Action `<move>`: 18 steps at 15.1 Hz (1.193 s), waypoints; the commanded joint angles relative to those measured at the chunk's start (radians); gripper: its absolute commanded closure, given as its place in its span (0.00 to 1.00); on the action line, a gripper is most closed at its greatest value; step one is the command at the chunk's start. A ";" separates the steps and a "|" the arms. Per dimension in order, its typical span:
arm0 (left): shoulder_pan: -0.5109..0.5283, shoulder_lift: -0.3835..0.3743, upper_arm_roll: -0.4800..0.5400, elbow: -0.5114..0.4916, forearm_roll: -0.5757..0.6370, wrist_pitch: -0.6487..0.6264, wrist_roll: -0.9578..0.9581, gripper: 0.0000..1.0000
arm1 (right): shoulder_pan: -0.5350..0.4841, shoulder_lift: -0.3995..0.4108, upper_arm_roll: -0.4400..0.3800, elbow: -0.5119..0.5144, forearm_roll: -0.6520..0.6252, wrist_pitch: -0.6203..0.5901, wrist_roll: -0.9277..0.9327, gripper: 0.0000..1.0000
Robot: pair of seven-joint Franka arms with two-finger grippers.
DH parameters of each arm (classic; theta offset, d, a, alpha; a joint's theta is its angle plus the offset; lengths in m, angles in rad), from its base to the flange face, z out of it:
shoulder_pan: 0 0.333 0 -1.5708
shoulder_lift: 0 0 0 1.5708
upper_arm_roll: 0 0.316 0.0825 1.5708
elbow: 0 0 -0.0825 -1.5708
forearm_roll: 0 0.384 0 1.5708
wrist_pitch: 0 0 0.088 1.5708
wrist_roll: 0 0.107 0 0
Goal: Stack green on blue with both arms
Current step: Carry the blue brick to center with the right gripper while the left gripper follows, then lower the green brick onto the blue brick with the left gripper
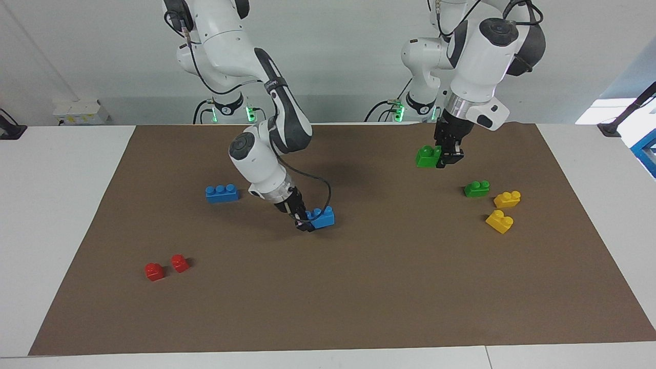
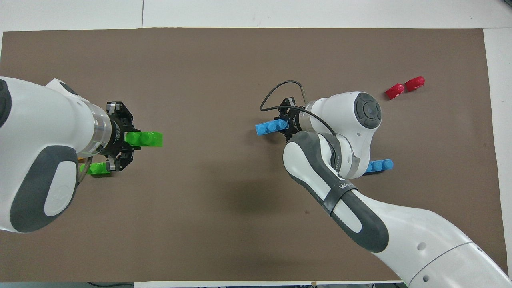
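Left gripper [image 1: 445, 158]: raised, jaws clamped on a brick, arm bent downward.
Right gripper [image 1: 303, 221]: low, tilted, jaws clamped on a brick.

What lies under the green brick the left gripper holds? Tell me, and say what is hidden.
The held green brick hangs in the left gripper over bare brown mat, nothing beneath it. The overhead view hides both yellow bricks under that arm.
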 commanded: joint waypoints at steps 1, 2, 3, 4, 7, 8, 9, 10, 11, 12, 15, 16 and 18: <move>-0.007 -0.019 -0.032 -0.018 -0.002 -0.006 -0.041 1.00 | 0.000 -0.016 -0.003 -0.031 0.021 0.023 0.002 1.00; -0.019 -0.017 -0.040 -0.021 -0.002 0.000 -0.066 1.00 | 0.000 -0.016 -0.003 -0.033 0.021 0.025 0.002 1.00; -0.038 -0.013 -0.040 -0.021 -0.002 0.006 -0.090 1.00 | 0.000 -0.016 -0.003 -0.034 0.021 0.028 -0.001 1.00; -0.062 -0.005 -0.040 -0.023 -0.002 0.026 -0.110 1.00 | 0.000 -0.014 -0.003 -0.042 0.021 0.032 -0.006 1.00; -0.133 0.030 -0.040 -0.035 0.000 0.091 -0.196 1.00 | 0.000 -0.014 -0.003 -0.054 0.021 0.051 -0.011 1.00; -0.153 0.044 -0.040 -0.035 0.000 0.106 -0.221 1.00 | 0.000 -0.014 -0.003 -0.056 0.021 0.051 -0.012 1.00; -0.167 0.059 -0.040 -0.035 0.003 0.121 -0.245 1.00 | 0.000 -0.014 -0.003 -0.057 0.021 0.051 -0.012 1.00; -0.185 0.070 -0.040 -0.037 0.018 0.143 -0.271 1.00 | 0.000 -0.014 -0.003 -0.057 0.021 0.051 -0.014 1.00; -0.199 0.090 -0.040 -0.037 0.032 0.167 -0.308 1.00 | 0.000 -0.014 -0.003 -0.057 0.021 0.051 -0.015 1.00; -0.219 0.107 -0.040 -0.035 0.049 0.195 -0.342 1.00 | 0.000 -0.014 -0.003 -0.057 0.021 0.051 -0.018 1.00; -0.271 0.156 -0.040 -0.034 0.093 0.264 -0.431 1.00 | 0.000 -0.014 -0.003 -0.057 0.021 0.051 -0.018 1.00; -0.277 0.165 -0.040 -0.035 0.103 0.293 -0.454 1.00 | 0.000 -0.014 -0.003 -0.057 0.021 0.051 -0.018 1.00; -0.297 0.174 -0.040 -0.032 0.103 0.318 -0.465 1.00 | 0.000 -0.014 -0.003 -0.057 0.021 0.051 -0.018 1.00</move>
